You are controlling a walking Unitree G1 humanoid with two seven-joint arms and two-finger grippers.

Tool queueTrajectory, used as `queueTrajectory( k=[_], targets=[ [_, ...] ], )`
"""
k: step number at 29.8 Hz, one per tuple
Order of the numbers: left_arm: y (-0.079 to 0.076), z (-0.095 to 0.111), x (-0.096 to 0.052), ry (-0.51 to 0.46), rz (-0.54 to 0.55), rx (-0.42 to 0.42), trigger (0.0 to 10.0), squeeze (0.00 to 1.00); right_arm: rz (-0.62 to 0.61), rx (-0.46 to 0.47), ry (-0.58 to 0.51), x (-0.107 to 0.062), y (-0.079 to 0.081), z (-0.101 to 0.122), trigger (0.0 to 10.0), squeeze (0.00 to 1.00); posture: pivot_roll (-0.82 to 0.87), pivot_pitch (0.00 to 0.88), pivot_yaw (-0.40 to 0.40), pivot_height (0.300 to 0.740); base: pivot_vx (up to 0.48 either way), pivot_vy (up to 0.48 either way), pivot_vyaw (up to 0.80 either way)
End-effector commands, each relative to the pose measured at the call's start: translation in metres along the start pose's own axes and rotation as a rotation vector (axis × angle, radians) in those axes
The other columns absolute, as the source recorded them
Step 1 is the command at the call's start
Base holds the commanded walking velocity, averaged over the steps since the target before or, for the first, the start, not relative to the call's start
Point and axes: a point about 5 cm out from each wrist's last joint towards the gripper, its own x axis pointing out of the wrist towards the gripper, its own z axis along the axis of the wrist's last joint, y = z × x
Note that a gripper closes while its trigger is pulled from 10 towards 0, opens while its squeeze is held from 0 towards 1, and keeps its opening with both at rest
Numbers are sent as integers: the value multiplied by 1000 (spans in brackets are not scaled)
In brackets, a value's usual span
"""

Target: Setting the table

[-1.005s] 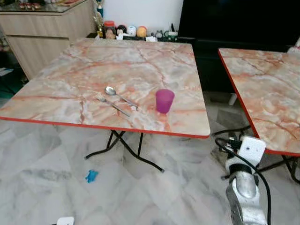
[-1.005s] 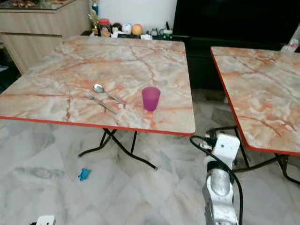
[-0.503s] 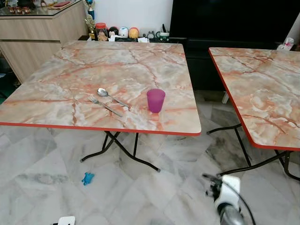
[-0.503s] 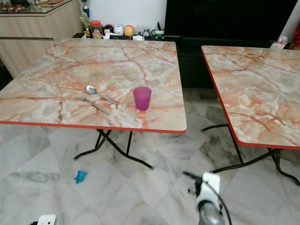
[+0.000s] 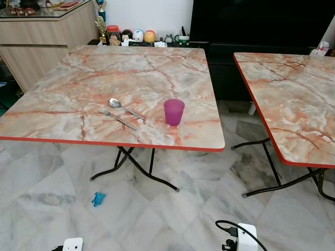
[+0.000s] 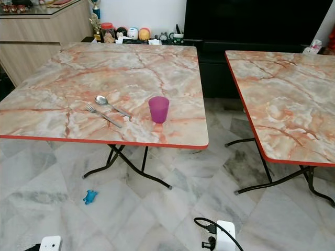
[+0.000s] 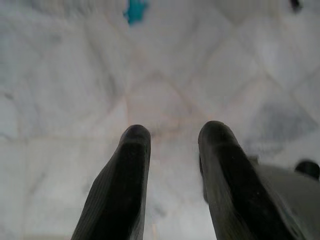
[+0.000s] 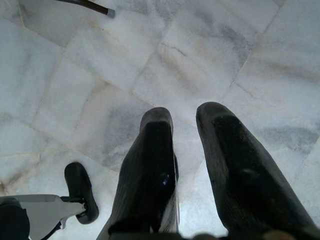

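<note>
Surface: marble-pattern top (image 5: 131,78) with a red edge, on black folding legs; it is the landmark for all places below.
Cup: purple cup (image 5: 174,112) stands upright on the surface, near the front edge and toward the right side, with bare top all around it.
Spoon: spoon (image 5: 123,106) lies on the surface to the left of the cup, apart from it, handle pointing toward the cup.
Fork: fork (image 5: 116,117) lies just beside the spoon, on the side nearer the front edge, almost parallel to it.
Front edge: red rim runs free along the whole front; the fork is near it but does not reach over it.
Second surface: another marble top (image 5: 293,104) stands to the right of the landmark surface, with an open lane of floor between the two.
Floor: pale marble tiles (image 5: 172,209) lie open in front of the surface; a small blue object (image 5: 98,198) lies on them below the front edge.
Cabinet: wooden cabinet (image 5: 47,31) stands behind the left corner of the surface.
Left pincer: left pincer (image 7: 172,137) hangs over the floor tiles, two black fingers parted, nothing between them.
Right pincer: right pincer (image 8: 187,120) hangs over the floor, fingers parted with a narrow gap, holding nothing.
</note>
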Motion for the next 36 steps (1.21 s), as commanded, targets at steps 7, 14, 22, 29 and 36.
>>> queueTrajectory(
  k=[7,14,22,29,36],
  targets=[
    [-22,95,-4,-604,30,187,10000,0,-2,5,-8,0,-1,0,10000,0,67,0,-19,736,0,0,0],
    [-24,150,-34,-893,34,98,10000,0,-4,-11,-5,-1,-3,-1,10000,0,80,0,-31,736,0,0,0],
    [-46,224,-79,-1258,63,218,10000,0,-11,2,-24,0,-4,2,10000,0,74,0,-32,736,0,0,0],
    [-98,250,-79,-1198,-274,214,10000,0,-13,12,-31,0,-3,3,10000,0,67,2,-31,736,0,0,0],
    [-116,245,-68,-1078,-414,204,10000,0,-16,32,-44,0,-3,4,10000,0,54,12,-20,736,0,0,0]
  ],
)
